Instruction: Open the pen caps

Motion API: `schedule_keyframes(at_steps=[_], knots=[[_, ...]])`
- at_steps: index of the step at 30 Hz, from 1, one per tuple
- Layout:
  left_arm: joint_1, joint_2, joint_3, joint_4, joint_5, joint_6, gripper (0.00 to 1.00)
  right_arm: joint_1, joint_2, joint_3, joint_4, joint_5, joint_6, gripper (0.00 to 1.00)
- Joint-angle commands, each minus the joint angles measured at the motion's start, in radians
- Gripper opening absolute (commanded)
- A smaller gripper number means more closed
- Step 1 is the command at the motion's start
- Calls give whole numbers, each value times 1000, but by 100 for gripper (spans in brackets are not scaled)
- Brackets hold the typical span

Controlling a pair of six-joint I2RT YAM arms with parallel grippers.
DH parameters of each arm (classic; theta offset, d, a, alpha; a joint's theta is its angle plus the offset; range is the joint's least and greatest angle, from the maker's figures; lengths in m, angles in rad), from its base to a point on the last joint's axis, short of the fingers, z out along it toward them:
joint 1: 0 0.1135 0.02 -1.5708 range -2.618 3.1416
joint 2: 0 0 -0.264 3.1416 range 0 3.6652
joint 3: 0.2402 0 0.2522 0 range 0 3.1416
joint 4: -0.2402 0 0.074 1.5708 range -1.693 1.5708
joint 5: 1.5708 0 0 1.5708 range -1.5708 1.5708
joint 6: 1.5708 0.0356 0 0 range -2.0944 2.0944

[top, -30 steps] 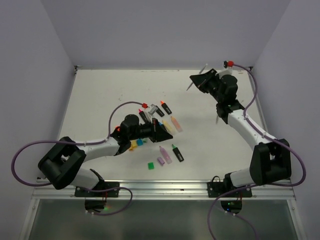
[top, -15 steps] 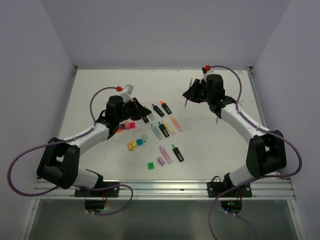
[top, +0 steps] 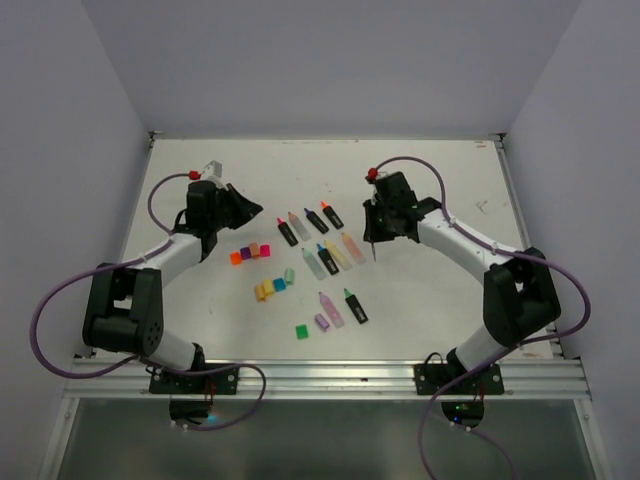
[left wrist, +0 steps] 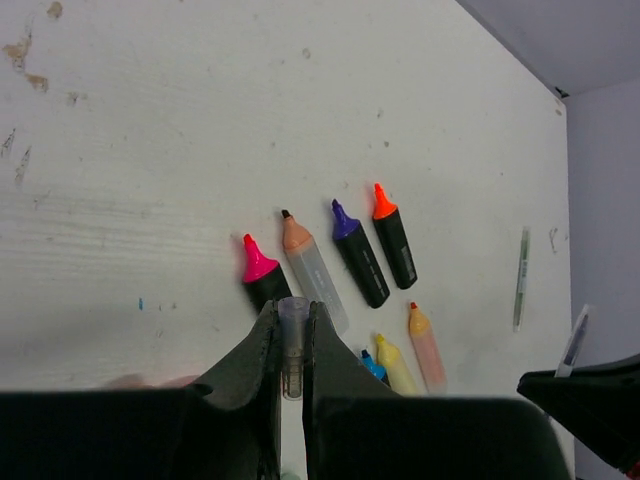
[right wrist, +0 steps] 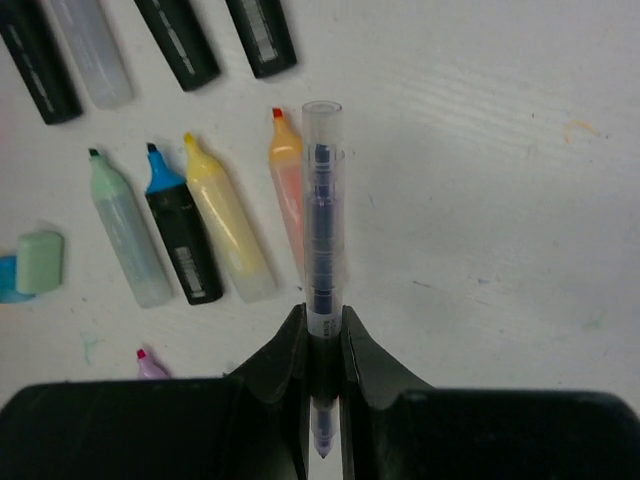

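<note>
Your table (top: 420,290) carries everything around one landmark: the highlighters (top: 326,256) lying in loose rows at its middle, all with bare tips showing.

Your right gripper (right wrist: 322,315) sits low at the right edge of the highlighters, jaws pressed onto a thin pen (right wrist: 322,200). Your left gripper (left wrist: 292,318) hangs off the highlighters' upper-left side, clamped on a short clear tube (left wrist: 292,350), which I judge may be that pen's own cap.

The loose pen caps (top: 254,250) lie in small groups left of the highlighters and below them, all apart from both grippers.

What could go wrong:
- The thin pen juts well past your right fingers, and in the right wrist view it crosses over the peach highlighter. Drop or swing that arm and the free end can rake the highlighters and scatter the caps.
- The pen is gripped near one end only, so a knock could pivot it in the jaws.
- The clear tube is round, so it may roll off when you let go of it.

The tube's long axis runs along your left fingers, its open rim aimed at the highlighters. The table caps lie on their sides; they are too small to tell which way they point.
</note>
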Motion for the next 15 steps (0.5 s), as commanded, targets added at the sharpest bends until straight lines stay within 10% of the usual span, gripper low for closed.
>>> schedule_keyframes(at_steps=[1, 15], knots=[[9, 18, 44, -51, -49, -18, 0, 16, -69, -44, -77, 59, -46, 0], [84, 36, 21, -101, -164, 7, 0, 47, -59, -141, -99, 174, -60, 0]])
